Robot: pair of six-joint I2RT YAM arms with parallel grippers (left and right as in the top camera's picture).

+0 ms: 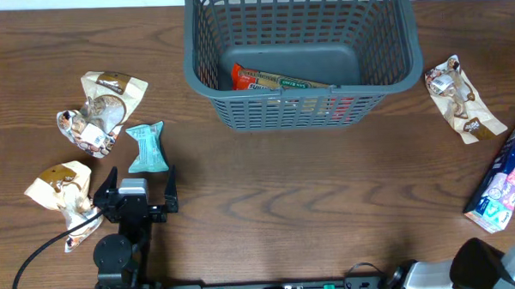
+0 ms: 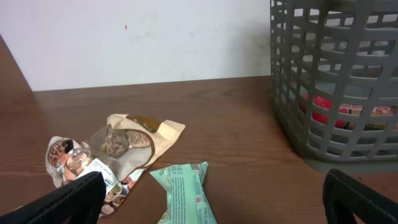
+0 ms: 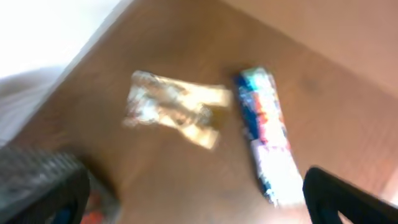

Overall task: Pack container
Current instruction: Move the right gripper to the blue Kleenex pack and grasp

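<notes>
My left gripper (image 1: 141, 181), jaws spread and empty, sits just behind a teal packet (image 1: 146, 147). The grey container (image 1: 265, 110) lies ahead to its right. My right gripper (image 3: 196, 193) is spread too.

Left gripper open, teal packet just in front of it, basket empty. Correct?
One thing is off: the container is not empty. The overhead view shows a red-orange packet lying on its bottom. The rest holds: the left gripper is open, with the teal packet just in front of it.
</notes>
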